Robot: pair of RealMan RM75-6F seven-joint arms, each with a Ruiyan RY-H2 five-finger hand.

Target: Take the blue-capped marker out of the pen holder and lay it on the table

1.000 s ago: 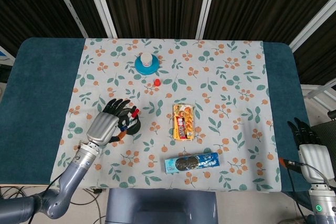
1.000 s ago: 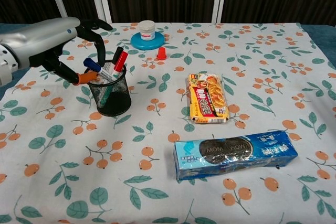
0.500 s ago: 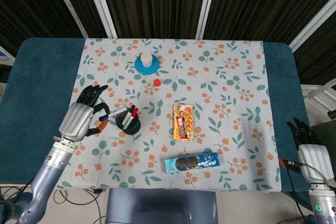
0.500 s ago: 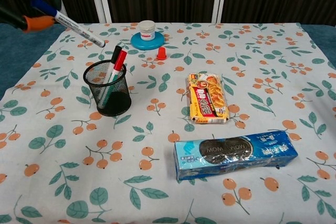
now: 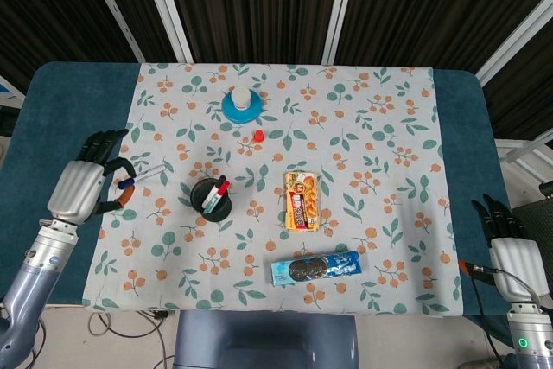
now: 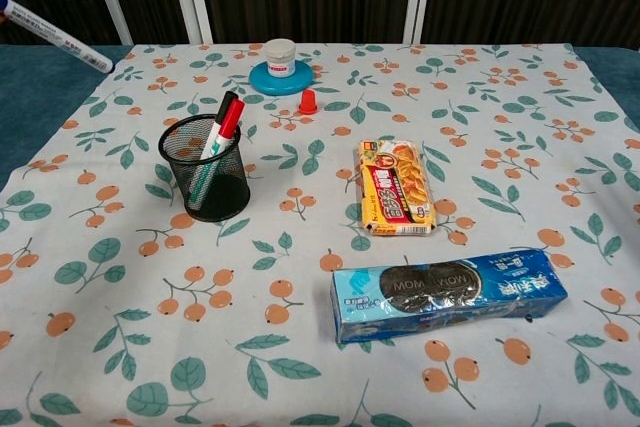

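A black mesh pen holder (image 6: 207,172) stands on the floral cloth of the surface (image 5: 52,127), with a red-capped and a black-capped marker in it. Left of it, the left hand (image 5: 82,186) grasps the blue-capped marker (image 5: 143,176) in its fingers, out of the holder. A snack packet (image 6: 396,187) and a cookie pack (image 6: 448,293) lie to the right. The right hand (image 5: 510,244) waits at the surface's edge, fingers released.

My left hand (image 5: 79,187): silver-grey shell on the back, black fingers, one orange tip. Grey jointed forearm behind it. My right hand (image 5: 511,248): same silver shell, black fingers, orange thumb tip, grey cable and green light at the wrist.
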